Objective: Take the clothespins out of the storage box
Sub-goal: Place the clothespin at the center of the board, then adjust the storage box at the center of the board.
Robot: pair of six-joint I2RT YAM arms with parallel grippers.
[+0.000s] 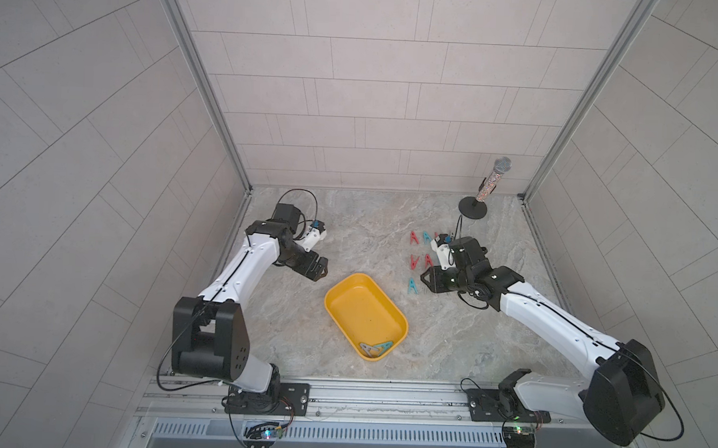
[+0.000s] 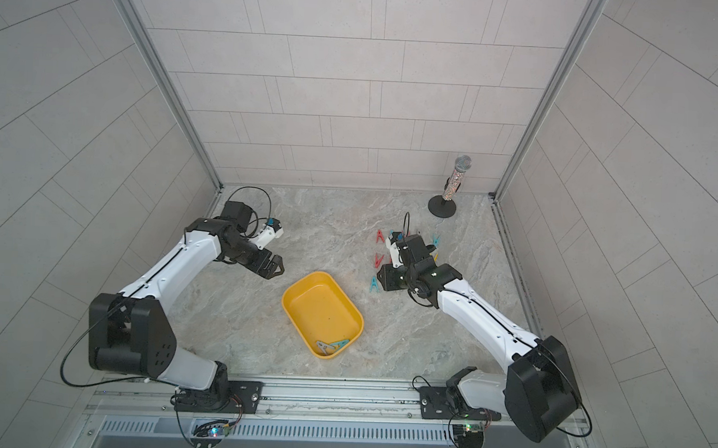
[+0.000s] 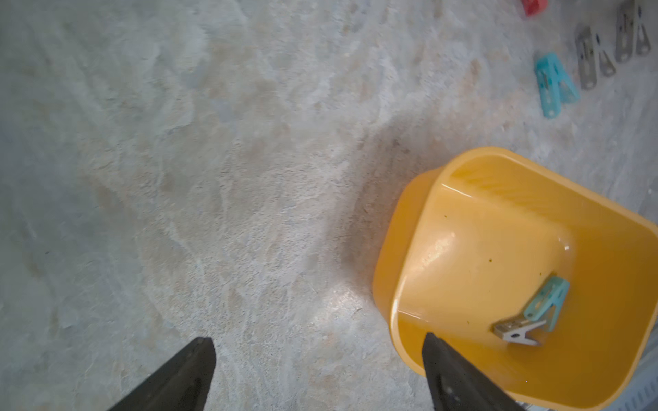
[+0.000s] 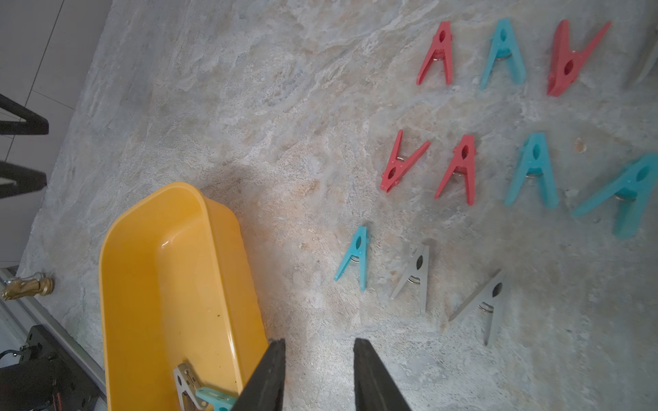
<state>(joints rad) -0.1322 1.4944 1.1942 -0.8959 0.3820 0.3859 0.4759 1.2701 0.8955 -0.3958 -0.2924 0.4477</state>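
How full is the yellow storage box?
Not empty. A grey clothespin and a teal clothespin lie touching at one end of the storage box. The rest of its floor is bare.

Bare worktop [image 1: 348, 233] spreads wide between the left claw [image 3: 317, 338] and the yellow storage box [image 1: 361, 312], a free lane in. Most of the box floor is open too, with just a pair of clothespins [image 1: 374, 349] tucked against its near wall. Past the right claw [image 4: 318, 341], rows of clothespins [image 4: 463, 170] crowd the worktop, and a microphone on a stand [image 1: 481, 189] blocks the far right corner.
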